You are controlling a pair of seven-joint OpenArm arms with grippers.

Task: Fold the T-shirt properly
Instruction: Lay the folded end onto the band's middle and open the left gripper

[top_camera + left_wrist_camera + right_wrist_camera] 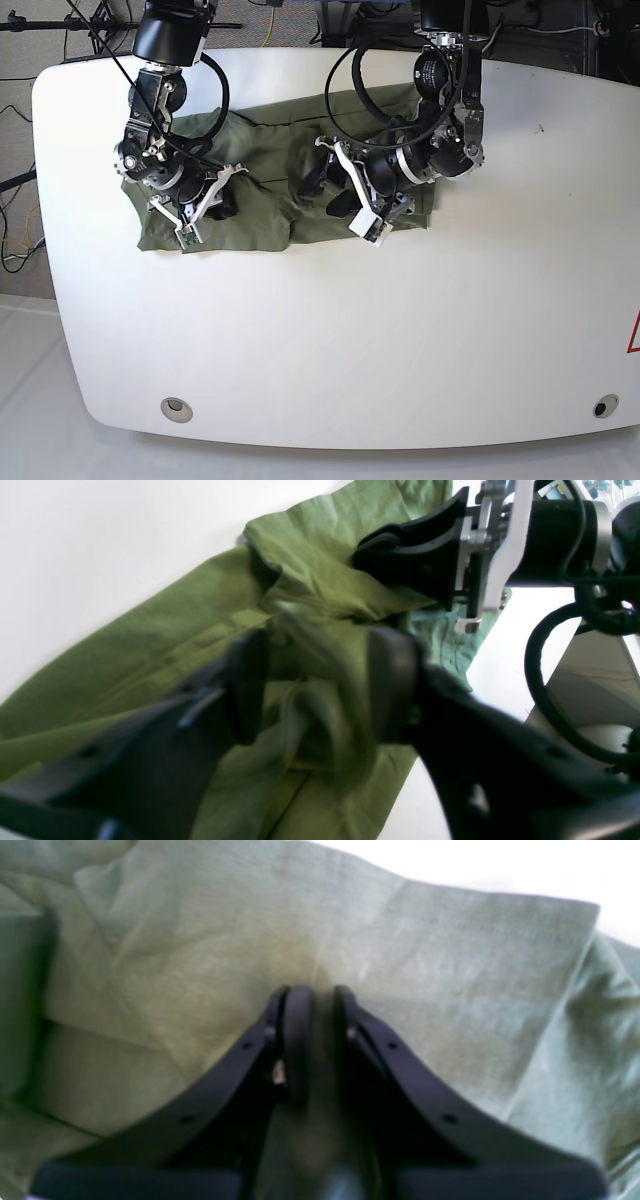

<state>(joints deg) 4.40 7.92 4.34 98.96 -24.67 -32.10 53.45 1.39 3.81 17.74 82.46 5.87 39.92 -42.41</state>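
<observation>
The olive-green T-shirt (pixel 262 215) lies bunched and partly folded on the white table (pixel 400 330), toward the far left. My left gripper (pixel 320 685) is open over its middle, fingers wide apart, with a loose, blurred ridge of cloth between them. In the base view the left gripper (pixel 325 190) sits well above the shirt's centre. My right gripper (pixel 320 1005) is shut on a fold of the T-shirt (pixel 450 965), near the shirt's left end in the base view (pixel 220 205). The left wrist view shows the right gripper (pixel 370 555) pinching the T-shirt (pixel 150 645) just beyond my left fingers.
Black cables (pixel 350 70) loop from both arms over the table's back edge. Two round holes (pixel 177 407) sit near the front corners. Bare white tabletop stretches to the front and right of the shirt.
</observation>
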